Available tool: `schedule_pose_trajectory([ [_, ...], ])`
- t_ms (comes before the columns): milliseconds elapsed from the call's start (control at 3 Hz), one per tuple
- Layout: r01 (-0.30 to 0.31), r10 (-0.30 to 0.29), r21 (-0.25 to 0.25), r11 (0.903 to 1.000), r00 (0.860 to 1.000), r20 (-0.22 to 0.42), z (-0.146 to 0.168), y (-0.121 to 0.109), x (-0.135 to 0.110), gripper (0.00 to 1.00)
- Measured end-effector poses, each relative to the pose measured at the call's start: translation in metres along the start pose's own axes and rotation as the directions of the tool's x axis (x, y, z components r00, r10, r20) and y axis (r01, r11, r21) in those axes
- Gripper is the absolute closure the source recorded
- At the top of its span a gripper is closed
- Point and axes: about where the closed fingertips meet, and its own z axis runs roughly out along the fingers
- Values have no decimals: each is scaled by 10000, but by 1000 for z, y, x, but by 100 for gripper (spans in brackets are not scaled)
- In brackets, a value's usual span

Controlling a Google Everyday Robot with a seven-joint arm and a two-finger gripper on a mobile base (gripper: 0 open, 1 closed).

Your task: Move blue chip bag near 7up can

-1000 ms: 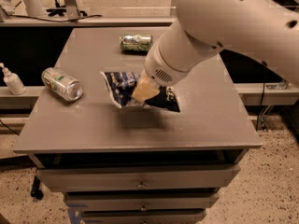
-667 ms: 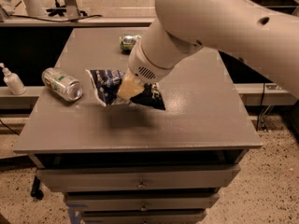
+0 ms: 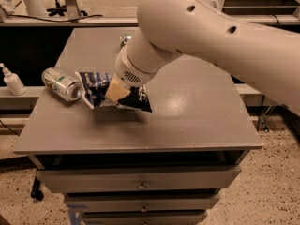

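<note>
Gripper [image 3: 116, 89] above tabletop's [image 3: 197, 121] left half, fingers clamped on bag [image 3: 96, 84], bag's left edge seemingly touching 7up can [image 3: 61, 83] lying sideways

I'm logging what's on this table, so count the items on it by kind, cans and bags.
Cans: 2, the 7up can and a second can mostly hidden behind the arm.
Chip bags: 1, the blue chip bag, held in the end effector beside the 7up can.
Total: 3.
</note>
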Motion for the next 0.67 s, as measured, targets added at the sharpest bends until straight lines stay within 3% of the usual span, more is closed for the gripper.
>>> schedule_pose_trajectory([
  [333, -11, 11, -111, 9999, 10000, 19, 11, 4, 1, 100],
  [667, -31, 31, -235, 9997, 10000, -31, 19, 9, 3, 82],
])
